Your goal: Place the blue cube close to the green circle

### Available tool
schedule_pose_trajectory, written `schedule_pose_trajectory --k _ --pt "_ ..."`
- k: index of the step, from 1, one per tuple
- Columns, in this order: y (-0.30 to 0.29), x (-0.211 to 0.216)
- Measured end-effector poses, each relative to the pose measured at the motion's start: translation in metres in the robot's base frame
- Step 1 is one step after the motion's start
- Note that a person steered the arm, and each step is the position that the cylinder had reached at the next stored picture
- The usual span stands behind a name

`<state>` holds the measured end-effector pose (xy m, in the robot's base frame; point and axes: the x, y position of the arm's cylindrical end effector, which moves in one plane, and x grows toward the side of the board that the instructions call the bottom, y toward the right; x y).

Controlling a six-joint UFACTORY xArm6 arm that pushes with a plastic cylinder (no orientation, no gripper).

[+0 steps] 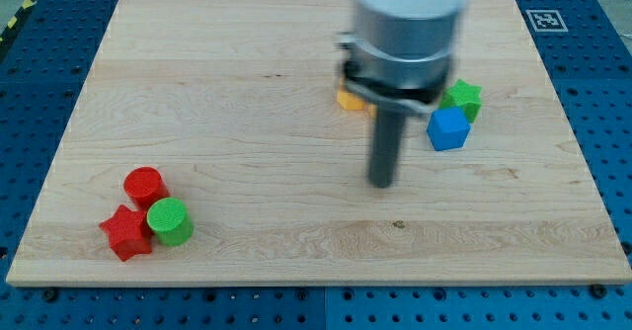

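The blue cube (447, 129) sits on the wooden board at the view's right, touching a green star block (462, 99) just above it. The green circle block (170, 221) stands at the view's lower left, touching a red star (125, 233) and next to a red circle (144, 185). My tip (381, 181) is moving low over the board to the left of and slightly below the blue cube, a short gap away. It is far to the right of the green circle.
A yellow-orange block (349, 99) is partly hidden behind the arm's body near the view's top middle. The wooden board (247, 103) lies on a blue perforated table. A fiducial marker (544, 20) is at the board's top right corner.
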<state>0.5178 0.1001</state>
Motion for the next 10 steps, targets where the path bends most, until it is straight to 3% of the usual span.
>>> schedule_pose_trajectory --k 2,3,5,8,10 --pt "0.185 0.001" --pt "0.196 -0.023" --pt "0.168 -0.046" --pt "0.021 -0.058" --pt "-0.010 -0.095"
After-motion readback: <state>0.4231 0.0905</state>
